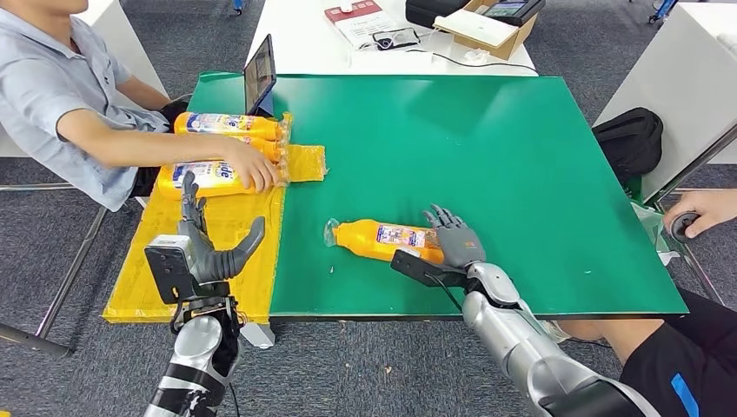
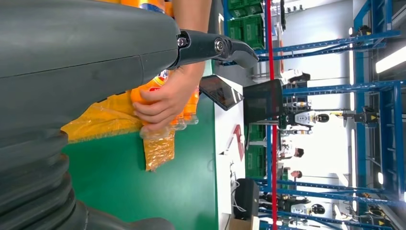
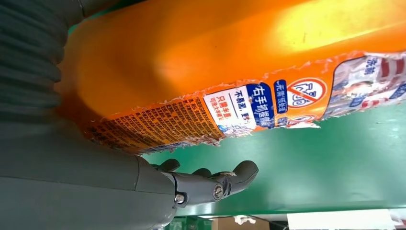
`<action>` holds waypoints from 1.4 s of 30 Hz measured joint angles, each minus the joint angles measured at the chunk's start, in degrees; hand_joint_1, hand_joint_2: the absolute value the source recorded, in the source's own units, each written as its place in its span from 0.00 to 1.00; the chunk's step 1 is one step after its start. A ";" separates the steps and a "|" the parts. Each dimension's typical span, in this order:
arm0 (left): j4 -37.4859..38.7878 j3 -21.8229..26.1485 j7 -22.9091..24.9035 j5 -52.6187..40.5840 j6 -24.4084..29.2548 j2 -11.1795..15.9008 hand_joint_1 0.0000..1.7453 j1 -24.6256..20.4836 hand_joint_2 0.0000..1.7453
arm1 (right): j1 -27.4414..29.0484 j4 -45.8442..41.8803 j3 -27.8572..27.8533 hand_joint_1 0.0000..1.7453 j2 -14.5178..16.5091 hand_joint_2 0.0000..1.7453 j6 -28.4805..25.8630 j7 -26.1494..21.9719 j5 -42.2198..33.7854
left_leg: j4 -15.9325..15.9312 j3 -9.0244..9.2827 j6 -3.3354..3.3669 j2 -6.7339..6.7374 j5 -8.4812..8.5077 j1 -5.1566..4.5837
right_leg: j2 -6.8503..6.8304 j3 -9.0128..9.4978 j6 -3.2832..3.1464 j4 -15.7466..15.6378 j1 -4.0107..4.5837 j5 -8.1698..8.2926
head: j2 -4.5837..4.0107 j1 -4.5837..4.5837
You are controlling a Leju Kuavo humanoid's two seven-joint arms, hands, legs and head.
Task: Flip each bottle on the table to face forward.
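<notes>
- Right hand [image 1: 454,236] rests on the base end of an orange bottle [image 1: 382,239] lying on its side on the green table [image 1: 521,156]; fingers are spread over it, and a firm grip cannot be confirmed. Likely positioned to grasp the bottle.
- Bottle label [image 3: 239,103] carries Chinese print and a prohibition symbol, apparently the back face.
- Left hand [image 1: 209,248] is raised, open and empty; beyond it, a person's hand [image 1: 252,167] steadies further bottles [image 1: 228,124] on a yellow mat [image 1: 217,261].

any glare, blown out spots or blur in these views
Head view: even light, sharp, with soft sheen on the green mat. Left wrist view: the bright hall behind is blown out, and the left hand up close is soft. Right wrist view: a glare patch on the orange bottle, label text legible, the right hand slightly soft.
</notes>
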 joint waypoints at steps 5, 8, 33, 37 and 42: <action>0.32 -0.02 -0.08 0.08 -0.50 0.03 0.00 -0.11 1.00 | -1.35 1.57 0.00 0.99 0.19 1.00 2.70 0.24 0.22 | 0.00 0.04 0.00 0.01 -0.01 0.00 | 0.02 0.02 0.00 -0.01 0.00 0.00 | 0.00 0.00; 0.96 0.01 -0.02 1.35 -1.84 0.07 0.00 -0.40 1.00 | -2.68 2.63 -0.03 0.99 0.31 1.00 6.65 0.05 -0.98 | 0.00 0.17 0.00 0.05 -0.01 0.00 | 0.04 0.08 -0.01 -0.02 0.00 0.00 | 0.00 0.00; 10.27 -0.60 4.95 12.60 -20.52 3.16 0.00 -2.37 1.00 | 8.01 -6.71 -4.62 1.00 4.74 1.00 21.43 -19.74 -27.72 | -0.03 0.46 -0.12 0.29 -0.13 0.06 | 0.29 0.31 -0.05 -0.02 0.04 0.00 | 0.00 -0.01; 10.26 -0.60 4.94 13.04 -21.06 3.10 0.00 -1.74 1.00 | 11.46 -13.21 -2.93 1.00 5.21 1.00 21.06 -19.56 -29.06 | -0.02 0.26 -0.11 0.26 -0.11 0.06 | 0.27 0.16 -0.04 0.00 0.04 0.00 | 0.00 -0.01; 9.35 -1.10 4.69 13.10 -22.63 2.98 0.00 -0.25 1.00 | 14.28 -20.22 -0.66 1.00 5.31 1.00 16.95 -19.31 -28.45 | -0.02 0.05 -0.11 0.23 -0.12 0.06 | 0.26 -0.02 -0.03 0.01 0.04 -0.02 | 0.00 -0.02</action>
